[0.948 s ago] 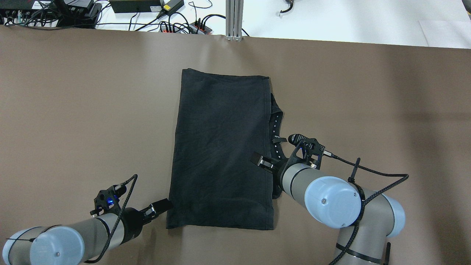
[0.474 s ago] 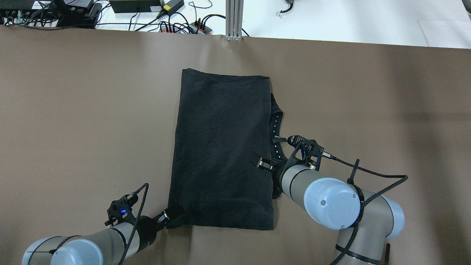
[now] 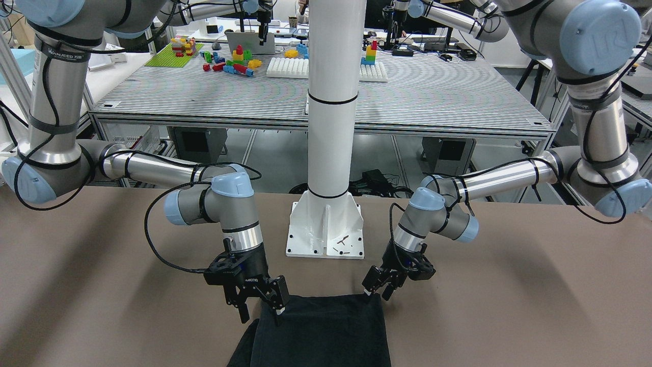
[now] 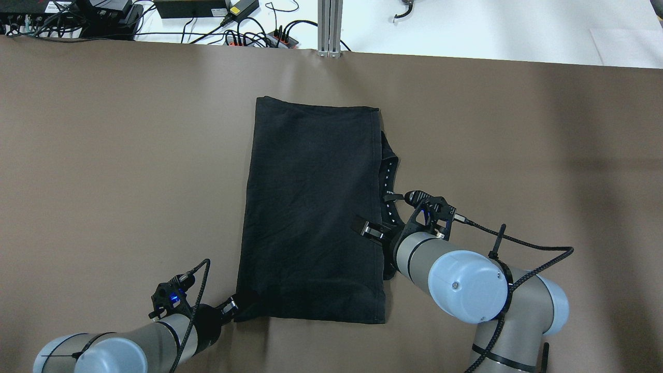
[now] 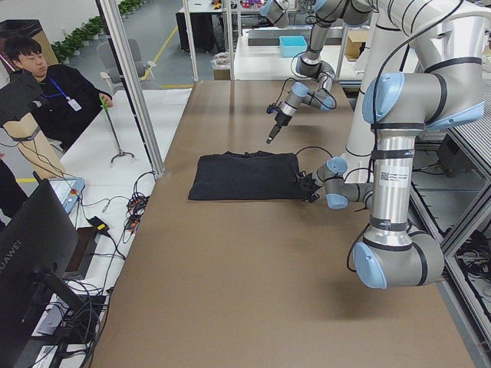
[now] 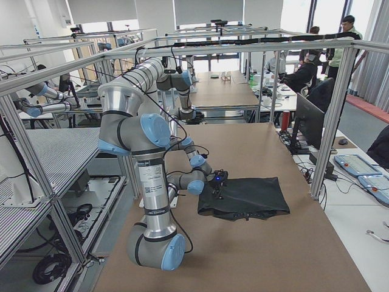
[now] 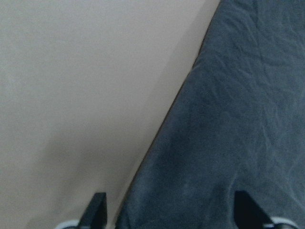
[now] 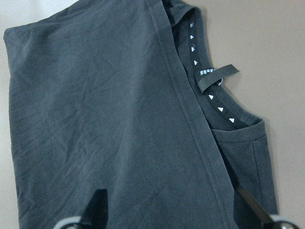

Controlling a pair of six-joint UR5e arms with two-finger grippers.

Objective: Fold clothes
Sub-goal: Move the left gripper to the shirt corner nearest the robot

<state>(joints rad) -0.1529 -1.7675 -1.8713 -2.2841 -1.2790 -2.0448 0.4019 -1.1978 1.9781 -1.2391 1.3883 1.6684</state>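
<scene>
Front view: black shirt (image 3: 326, 331) folded flat, 6 o'clock on desk (image 3: 509, 285); right hand (image 3: 261, 310) spread wide above its side hem. Overhead: left hand (image 4: 239, 306) low at shirt's 7 o'clock corner, likely placed to pinch it for the next fold. Left wrist view: fingers (image 7: 97, 210) wide, straddling the edge, nothing held

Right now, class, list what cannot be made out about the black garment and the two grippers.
1. Front-facing view: most of the black garment is cut off by the bottom edge.
2. Overhead view: the tips of the left gripper blend into the black fabric; contact unclear.
3. Right wrist view: the print on the neck label is too small to read.
</scene>
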